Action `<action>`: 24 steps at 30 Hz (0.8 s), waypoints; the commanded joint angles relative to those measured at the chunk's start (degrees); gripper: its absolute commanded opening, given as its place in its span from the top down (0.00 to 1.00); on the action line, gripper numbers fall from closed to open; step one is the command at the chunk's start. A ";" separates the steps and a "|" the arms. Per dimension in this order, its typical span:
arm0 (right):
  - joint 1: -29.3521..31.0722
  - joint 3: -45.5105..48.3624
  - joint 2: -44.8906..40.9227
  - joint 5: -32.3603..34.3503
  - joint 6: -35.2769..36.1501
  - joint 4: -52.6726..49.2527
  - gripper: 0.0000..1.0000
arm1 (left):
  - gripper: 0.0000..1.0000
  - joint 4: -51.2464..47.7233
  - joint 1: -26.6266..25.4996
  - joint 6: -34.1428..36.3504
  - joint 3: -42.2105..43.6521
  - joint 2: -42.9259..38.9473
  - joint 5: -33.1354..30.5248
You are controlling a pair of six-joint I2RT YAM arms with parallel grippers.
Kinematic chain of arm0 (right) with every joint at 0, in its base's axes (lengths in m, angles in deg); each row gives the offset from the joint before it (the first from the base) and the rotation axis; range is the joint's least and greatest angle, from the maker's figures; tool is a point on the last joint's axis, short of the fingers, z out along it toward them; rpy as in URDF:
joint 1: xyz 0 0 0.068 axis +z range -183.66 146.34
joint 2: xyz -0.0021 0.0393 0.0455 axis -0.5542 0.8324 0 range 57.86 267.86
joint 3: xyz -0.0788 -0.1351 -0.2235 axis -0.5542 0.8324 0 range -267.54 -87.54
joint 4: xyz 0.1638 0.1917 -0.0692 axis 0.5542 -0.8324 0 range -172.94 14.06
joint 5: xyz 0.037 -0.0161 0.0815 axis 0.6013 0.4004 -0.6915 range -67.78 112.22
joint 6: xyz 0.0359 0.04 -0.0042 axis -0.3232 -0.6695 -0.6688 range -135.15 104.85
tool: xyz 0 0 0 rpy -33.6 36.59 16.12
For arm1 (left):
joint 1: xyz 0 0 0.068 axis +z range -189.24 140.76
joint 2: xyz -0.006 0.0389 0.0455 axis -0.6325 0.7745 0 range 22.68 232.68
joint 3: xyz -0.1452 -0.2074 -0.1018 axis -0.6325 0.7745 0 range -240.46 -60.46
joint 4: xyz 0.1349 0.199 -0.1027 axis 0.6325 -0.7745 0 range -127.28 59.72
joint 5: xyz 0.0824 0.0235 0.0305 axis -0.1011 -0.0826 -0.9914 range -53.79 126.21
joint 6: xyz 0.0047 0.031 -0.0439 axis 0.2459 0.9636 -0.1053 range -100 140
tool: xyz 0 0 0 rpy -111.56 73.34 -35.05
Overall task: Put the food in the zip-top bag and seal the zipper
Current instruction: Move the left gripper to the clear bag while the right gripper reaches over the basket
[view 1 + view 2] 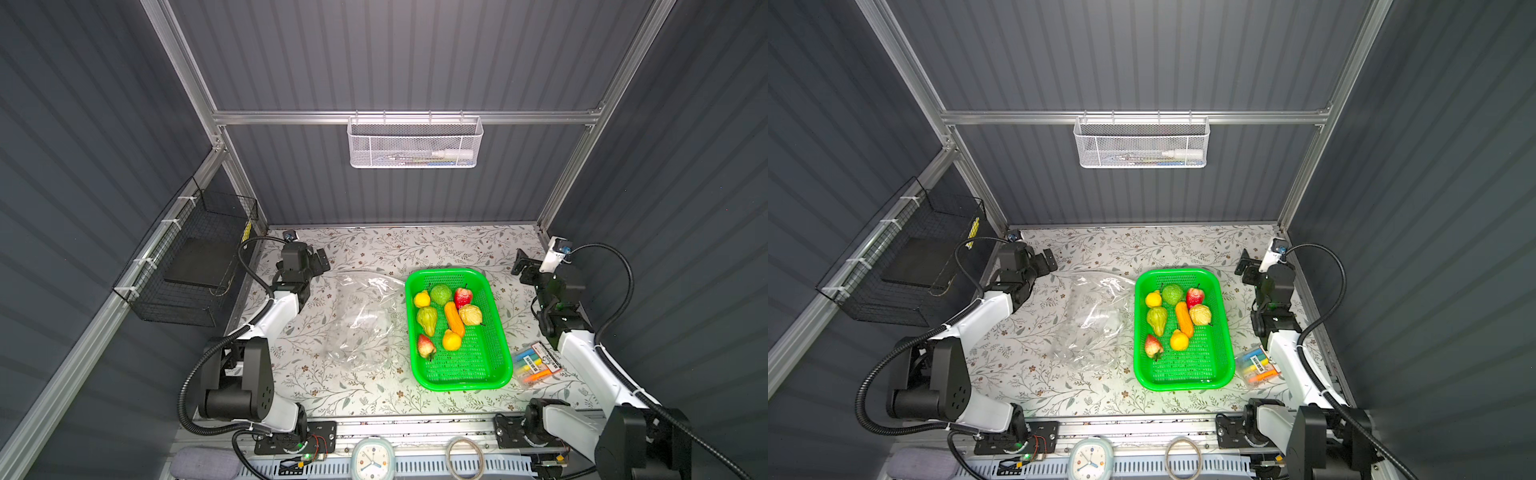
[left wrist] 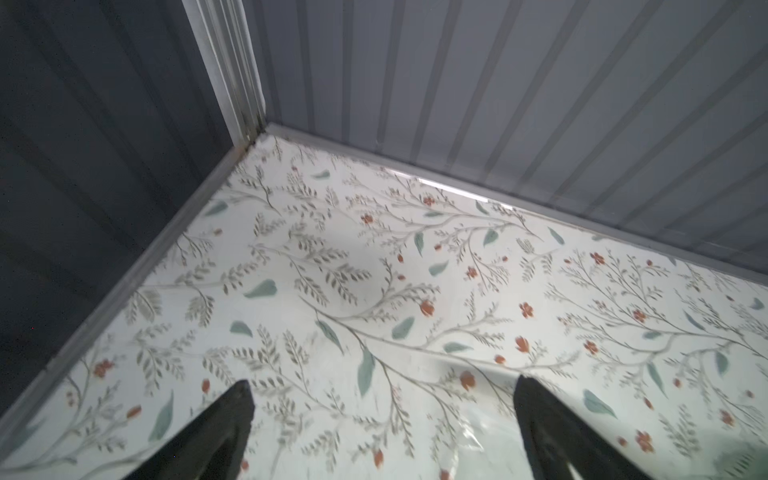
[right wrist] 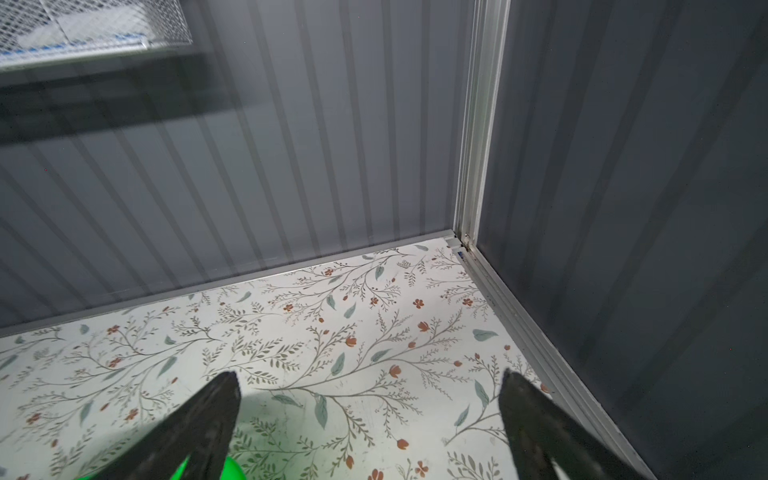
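The food, several toy fruits and vegetables such as a lime, a carrot and a lemon, lies in a green basket right of centre. The zip-top bag lies crumpled and empty just left of the basket; its edge shows in the left wrist view. I cannot make out the zipper on the clear plastic. My left gripper hovers open at the back left, beyond the bag. My right gripper hangs open at the back right, empty, past the basket's corner.
A clear packet of coloured markers lies right of the basket, beside my right arm. A black wire basket hangs on the left wall and a white mesh basket on the back wall. A clock sits at the front rail.
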 commanded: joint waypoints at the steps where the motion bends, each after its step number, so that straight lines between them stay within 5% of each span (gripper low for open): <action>1: 1.40 -3.43 -0.76 -2.66 -3.57 -12.37 0.01 | 0.01 -21.95 -6.17 -8.27 -5.42 1.53 3.02; 11: 5.76 -16.18 3.95 -7.97 -13.93 -35.21 0.01 | 0.01 -27.16 -25.87 -30.56 -2.07 -3.36 9.50; 17: 9.91 -19.08 7.19 -12.00 -16.13 -39.52 0.01 | 0.00 -27.72 -30.39 -42.44 3.04 -7.51 13.62; 24: 18.73 -21.76 9.43 -12.07 -16.05 -39.15 0.01 | 0.01 -30.67 -30.50 -48.08 11.51 -11.93 14.18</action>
